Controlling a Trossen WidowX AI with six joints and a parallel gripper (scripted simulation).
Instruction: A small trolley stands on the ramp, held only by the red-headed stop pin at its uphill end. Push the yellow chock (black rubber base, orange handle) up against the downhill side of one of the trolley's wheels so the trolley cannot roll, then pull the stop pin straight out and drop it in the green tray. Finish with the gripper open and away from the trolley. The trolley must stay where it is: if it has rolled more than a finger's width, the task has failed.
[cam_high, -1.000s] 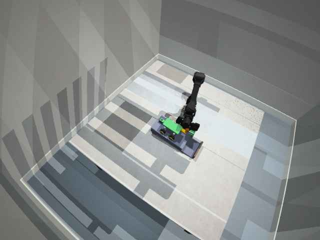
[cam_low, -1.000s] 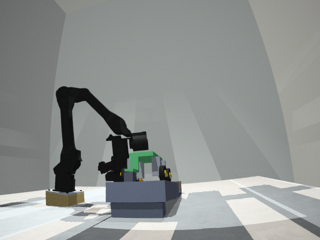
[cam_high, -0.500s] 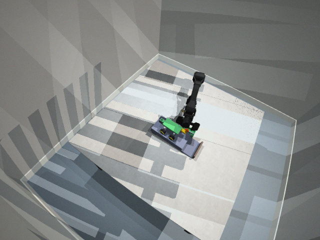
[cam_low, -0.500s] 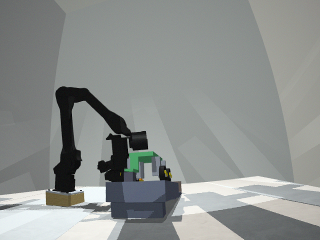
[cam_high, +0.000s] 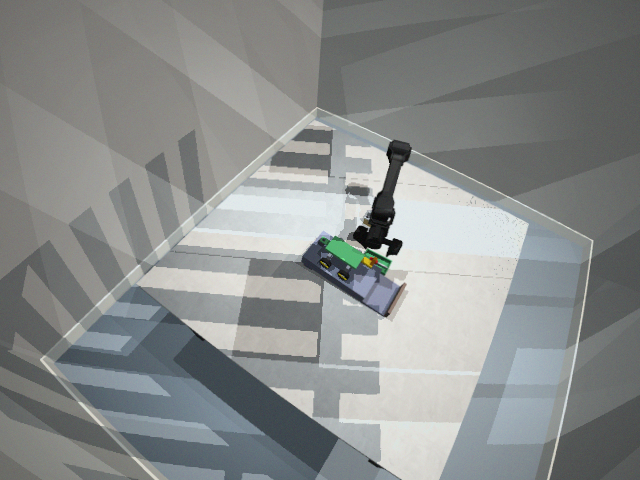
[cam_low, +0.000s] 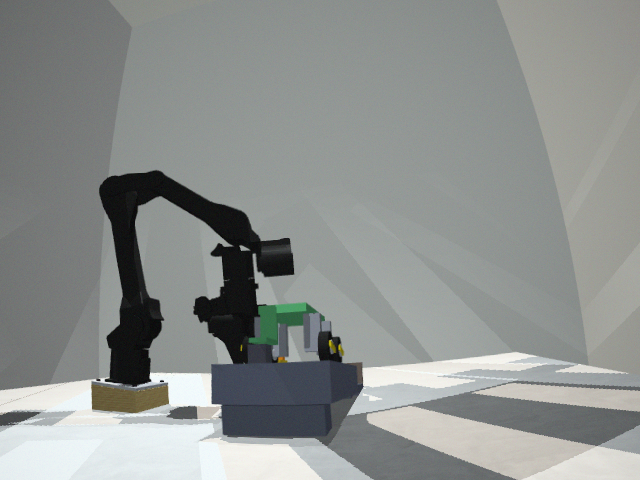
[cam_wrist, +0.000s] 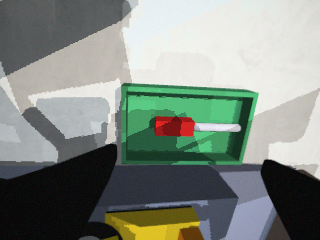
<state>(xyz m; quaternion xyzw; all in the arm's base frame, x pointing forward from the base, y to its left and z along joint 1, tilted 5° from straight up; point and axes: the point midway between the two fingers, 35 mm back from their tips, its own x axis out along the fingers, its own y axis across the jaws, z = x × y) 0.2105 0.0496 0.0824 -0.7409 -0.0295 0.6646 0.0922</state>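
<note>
The green trolley (cam_high: 345, 252) (cam_low: 293, 308) stands upright on the blue-grey ramp (cam_high: 383, 292) (cam_low: 271, 384) (cam_wrist: 175, 181). The yellow chock (cam_high: 367, 261) (cam_wrist: 150, 226) sits on the ramp at the trolley's downhill end, beside a black wheel (cam_wrist: 104, 233); whether they touch is hidden. Its orange handle (cam_wrist: 191, 234) is partly cut off in the wrist view. The red-headed stop pin (cam_wrist: 174, 126) lies flat inside the green tray (cam_high: 379, 253) (cam_wrist: 190, 89). My gripper (cam_high: 377, 242) (cam_wrist: 188, 158) is wide open and empty, above the tray's ramp-side edge. In the exterior view its fingertips are partly hidden behind the ramp.
A brown end board (cam_high: 397, 299) closes the ramp's low end. The tray stands on the floor close along the ramp's arm side. The arm's base sits on a wooden block (cam_low: 129, 396) on that side. The trolley's body is close beside my gripper.
</note>
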